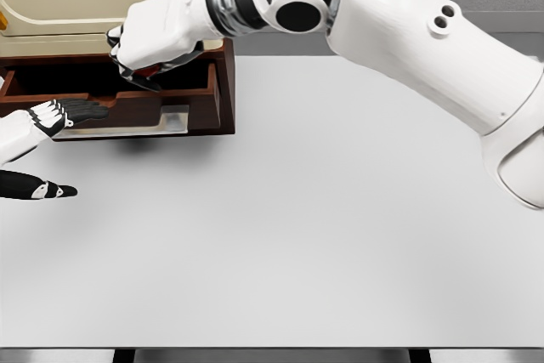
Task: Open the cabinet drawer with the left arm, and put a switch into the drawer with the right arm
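Nearest the camera, the white table [280,235] fills the lower frame. A red object, judged to be the switch [146,82], is pinched in the curled right hand [153,40] at upper left, directly above the open drawer [170,91]. The left hand [64,115], fingers spread, is seen at the drawer's front, lower left of the switch.

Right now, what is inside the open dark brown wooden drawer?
The dark brown wooden drawer shows a dark inside. The right hand hangs above it, curled on a small red object. The hand covers part of the inside, so that part cannot be seen.
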Robot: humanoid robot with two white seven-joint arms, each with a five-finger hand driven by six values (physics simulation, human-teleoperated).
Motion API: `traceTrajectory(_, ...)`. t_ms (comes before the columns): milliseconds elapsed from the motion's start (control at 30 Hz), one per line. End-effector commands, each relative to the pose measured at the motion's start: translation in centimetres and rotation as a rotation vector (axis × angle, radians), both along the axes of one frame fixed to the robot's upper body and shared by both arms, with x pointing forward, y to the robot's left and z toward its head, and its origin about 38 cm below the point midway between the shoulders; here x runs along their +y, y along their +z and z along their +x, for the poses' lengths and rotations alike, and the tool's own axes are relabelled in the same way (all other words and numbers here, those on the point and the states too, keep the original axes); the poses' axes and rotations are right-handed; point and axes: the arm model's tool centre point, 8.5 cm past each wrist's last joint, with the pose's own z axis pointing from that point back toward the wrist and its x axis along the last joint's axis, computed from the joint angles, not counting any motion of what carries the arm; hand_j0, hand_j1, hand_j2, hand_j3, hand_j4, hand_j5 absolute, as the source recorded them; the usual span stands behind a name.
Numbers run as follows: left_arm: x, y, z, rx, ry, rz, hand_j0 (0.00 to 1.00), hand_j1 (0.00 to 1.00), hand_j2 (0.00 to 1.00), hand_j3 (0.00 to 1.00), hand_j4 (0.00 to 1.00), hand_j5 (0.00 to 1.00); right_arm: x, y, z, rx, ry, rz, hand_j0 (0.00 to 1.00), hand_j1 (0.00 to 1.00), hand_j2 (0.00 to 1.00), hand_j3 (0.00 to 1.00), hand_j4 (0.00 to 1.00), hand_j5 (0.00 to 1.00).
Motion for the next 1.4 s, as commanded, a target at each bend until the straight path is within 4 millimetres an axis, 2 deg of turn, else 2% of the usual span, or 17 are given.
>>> traceTrajectory(0,0.0,0.1,0.0,0.002,0.001,-0.007,1.00,1.00,1.00,1.00,1.00,1.00,0.0,-0.3,0.4,0.010,-0.016,-0.002,0.29,0.29,0.29,0.29,0.29,0.29)
traceTrajectory(300,0.0,0.1,0.0,0.002,0.001,-0.007,1.00,1.00,1.00,1.00,1.00,1.00,0.3,-0.1,0.7,0.011,-0.022,-0.002,0.29,0.29,0.29,0.29,0.29,0.29)
traceTrajectory(567,0.0,0.1,0.0,0.002,0.001,-0.007,1.00,1.00,1.00,1.00,1.00,1.00,0.6,0.1,0.8,0.006,-0.026,-0.004,0.38,0.38,0.38,0.38,0.38,0.38)
traceTrajectory(600,0.0,0.1,0.0,0.002,0.001,-0.007,1.00,1.00,1.00,1.00,1.00,1.00,0.6,-0.1,1.0,0.008,-0.035,-0.007,0.52,0.52,0.52,0.52,0.52,0.52)
traceTrajectory(633,0.0,0.1,0.0,0.002,0.001,-0.007,1.00,1.00,1.00,1.00,1.00,1.00,0.6,-0.1,1.1,0.007,-0.037,-0.008,0.85,0.85,0.85,0.85,0.85,0.85)
traceTrajectory(700,0.0,0.1,0.0,0.002,0.001,-0.007,1.00,1.00,1.00,1.00,1.00,1.00,0.6,0.2,1.1,0.001,-0.037,-0.007,0.97,0.97,0.97,0.97,0.97,0.97)
traceTrajectory(933,0.0,0.1,0.0,0.002,0.001,-0.007,1.00,1.00,1.00,1.00,1.00,1.00,0.8,0.5,0.7,-0.006,-0.020,-0.005,0.99,0.99,0.99,0.99,0.99,0.99)
traceTrajectory(1000,0.0,0.1,0.0,0.002,0.001,-0.007,1.00,1.00,1.00,1.00,1.00,1.00,0.8,1.7,-1.7,-0.050,0.063,0.008,0.99,0.99,0.99,0.99,0.99,0.99)
traceTrajectory(1067,0.0,0.1,0.0,0.002,0.001,-0.007,1.00,1.00,1.00,1.00,1.00,1.00,-3.0,3.7,-4.5,-0.122,0.123,0.040,1.00,1.00,1.00,1.00,1.00,1.00)
traceTrajectory(1100,0.0,0.1,0.0,0.002,0.001,-0.009,1.00,1.00,1.00,1.00,1.00,1.00,-5.2,4.1,-4.9,-0.142,0.115,0.048,1.00,1.00,1.00,1.00,1.00,1.00)
traceTrajectory(1133,0.0,0.1,0.0,0.002,0.001,-0.009,1.00,1.00,1.00,1.00,1.00,1.00,-8.4,3.8,-5.1,-0.153,0.087,0.048,1.00,1.00,1.00,1.00,1.00,1.00)
traceTrajectory(1200,0.1,0.1,0.0,0.003,0.002,-0.009,1.00,1.00,1.00,1.00,1.00,1.00,-14.4,4.7,-5.7,-0.188,0.013,0.101,1.00,1.00,1.00,1.00,1.00,1.00)
traceTrajectory(1233,0.0,0.1,0.0,0.002,0.001,-0.009,1.00,1.00,1.00,1.00,1.00,1.00,-18.1,5.1,-5.6,-0.205,-0.029,0.128,1.00,1.00,1.00,1.00,1.00,1.00)
traceTrajectory(1300,0.0,0.1,0.0,0.002,0.001,-0.007,1.00,1.00,1.00,1.00,1.00,1.00,-22.2,2.5,-5.1,-0.153,-0.107,0.107,1.00,1.00,1.00,1.00,1.00,1.00)
traceTrajectory(1367,0.1,0.0,0.0,0.002,0.002,-0.006,1.00,1.00,1.00,1.00,1.00,1.00,-26.8,0.9,-5.1,-0.115,-0.218,0.119,1.00,1.00,1.00,1.00,1.00,1.00)
